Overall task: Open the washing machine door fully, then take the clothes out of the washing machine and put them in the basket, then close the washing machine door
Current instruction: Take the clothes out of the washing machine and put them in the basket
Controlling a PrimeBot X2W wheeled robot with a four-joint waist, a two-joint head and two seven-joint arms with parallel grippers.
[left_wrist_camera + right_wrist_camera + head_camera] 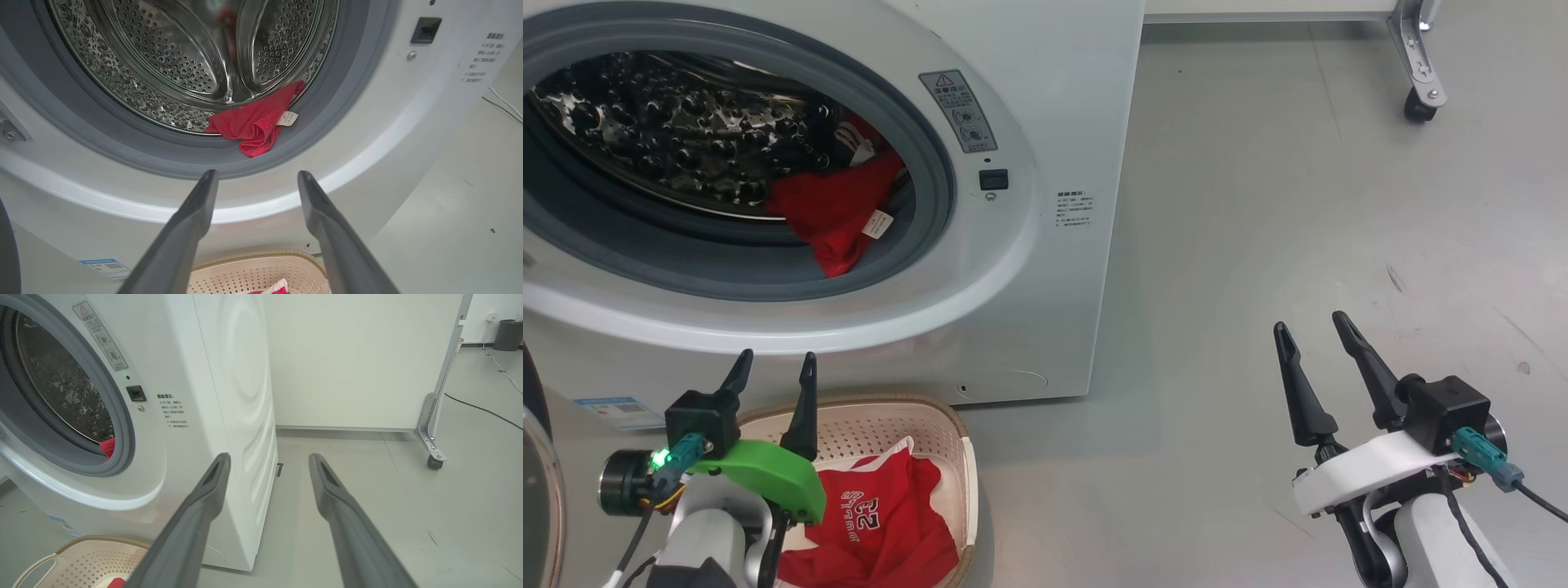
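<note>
The washing machine (1045, 269) stands with its drum mouth uncovered. The washing machine door (534, 482) shows as a dark rim with glass at the far left edge, swung aside. Red clothes (837, 216) lie over the grey gasket at the drum's lower right, with a white tag showing (255, 124). Another red jersey (882, 523) with white lettering lies in the basket (890, 425) on the floor before the machine. My left gripper (777, 355) hangs open and empty over the basket's back-left corner, pointing at the drum (257, 173). My right gripper (1311, 321) is open and empty over bare floor, right of the machine (269, 455).
Grey floor spreads to the right of the machine. A white panel on a metal bracket with a caster (1419, 106) stands at the back right. A cable (482, 410) runs across the floor beyond it, and a dark bin (508, 335) stands far off.
</note>
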